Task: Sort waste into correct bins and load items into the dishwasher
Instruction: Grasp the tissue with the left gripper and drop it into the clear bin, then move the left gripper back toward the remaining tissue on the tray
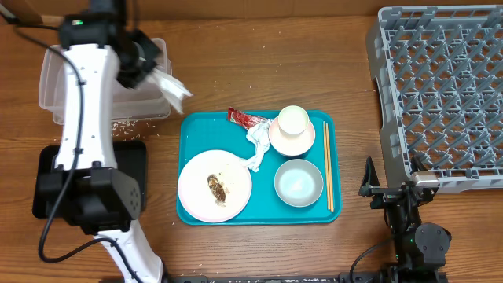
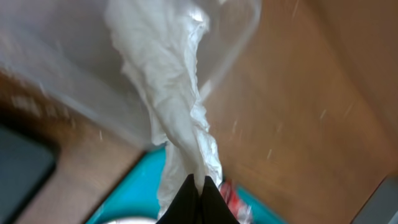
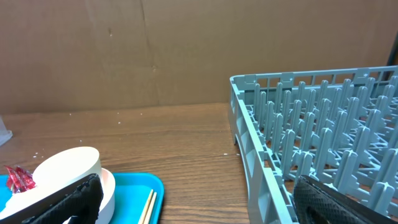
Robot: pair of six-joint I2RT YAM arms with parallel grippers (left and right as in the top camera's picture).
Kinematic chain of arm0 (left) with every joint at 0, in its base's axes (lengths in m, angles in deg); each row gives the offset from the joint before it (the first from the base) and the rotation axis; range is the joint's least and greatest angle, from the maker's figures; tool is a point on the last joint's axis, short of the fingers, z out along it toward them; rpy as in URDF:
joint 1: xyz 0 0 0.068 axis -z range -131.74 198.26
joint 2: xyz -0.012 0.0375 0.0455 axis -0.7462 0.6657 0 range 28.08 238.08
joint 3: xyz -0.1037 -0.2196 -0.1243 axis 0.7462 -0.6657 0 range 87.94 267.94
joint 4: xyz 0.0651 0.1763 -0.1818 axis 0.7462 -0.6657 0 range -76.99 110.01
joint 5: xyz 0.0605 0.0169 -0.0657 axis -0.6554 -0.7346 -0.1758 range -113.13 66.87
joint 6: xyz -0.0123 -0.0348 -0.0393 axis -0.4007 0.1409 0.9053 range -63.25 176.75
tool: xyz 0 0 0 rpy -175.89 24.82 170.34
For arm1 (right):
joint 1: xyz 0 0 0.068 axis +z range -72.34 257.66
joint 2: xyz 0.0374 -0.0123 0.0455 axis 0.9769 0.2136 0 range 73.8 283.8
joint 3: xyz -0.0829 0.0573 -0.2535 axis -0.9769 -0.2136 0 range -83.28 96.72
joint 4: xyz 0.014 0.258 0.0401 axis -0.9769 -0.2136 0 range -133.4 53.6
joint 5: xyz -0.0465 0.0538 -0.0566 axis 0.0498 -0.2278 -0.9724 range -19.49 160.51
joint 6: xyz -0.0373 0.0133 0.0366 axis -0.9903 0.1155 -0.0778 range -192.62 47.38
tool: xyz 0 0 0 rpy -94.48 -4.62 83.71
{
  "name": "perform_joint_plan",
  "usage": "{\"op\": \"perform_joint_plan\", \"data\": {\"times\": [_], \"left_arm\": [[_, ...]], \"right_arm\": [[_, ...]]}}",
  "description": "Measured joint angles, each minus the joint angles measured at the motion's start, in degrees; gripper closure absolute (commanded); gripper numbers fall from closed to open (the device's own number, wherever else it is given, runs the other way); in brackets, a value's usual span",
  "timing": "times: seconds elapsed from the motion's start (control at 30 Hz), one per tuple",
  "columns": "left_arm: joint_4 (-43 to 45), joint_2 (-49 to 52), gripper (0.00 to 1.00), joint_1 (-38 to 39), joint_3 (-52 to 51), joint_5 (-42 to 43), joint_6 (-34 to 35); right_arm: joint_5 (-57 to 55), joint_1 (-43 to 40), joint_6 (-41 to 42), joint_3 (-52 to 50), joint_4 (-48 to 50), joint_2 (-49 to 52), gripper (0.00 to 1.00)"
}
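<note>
My left gripper is shut on a white paper napkin and holds it in the air by the right end of the clear tub; in the left wrist view the napkin hangs from the shut fingertips. On the teal tray lie a second crumpled napkin, a red wrapper, a white plate with a brown scrap, a cup in a bowl, another bowl and chopsticks. My right gripper is open and empty beside the grey rack.
The black tray lies under my left arm at the left. Rice grains are scattered on the table below the tub. The rack's near corner is close to my right fingers.
</note>
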Motion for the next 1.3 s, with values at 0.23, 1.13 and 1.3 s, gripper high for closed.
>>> {"op": "perform_joint_plan", "data": {"times": [0.23,1.13,1.3], "left_arm": [[5.81,0.0,0.88,-7.56,1.14,-6.1,-0.13],[-1.81,1.99,0.5,-9.4,1.18,30.01,-14.99],[-8.63,-0.9,0.78,-8.46,1.27,32.04,-20.35]], "right_arm": [[0.0,0.0,0.0,0.0,0.02,0.0,0.0],[0.0,0.02,0.0,0.0,0.02,0.0,0.0],[0.0,0.02,0.0,0.0,0.04,0.0,0.0]]}}
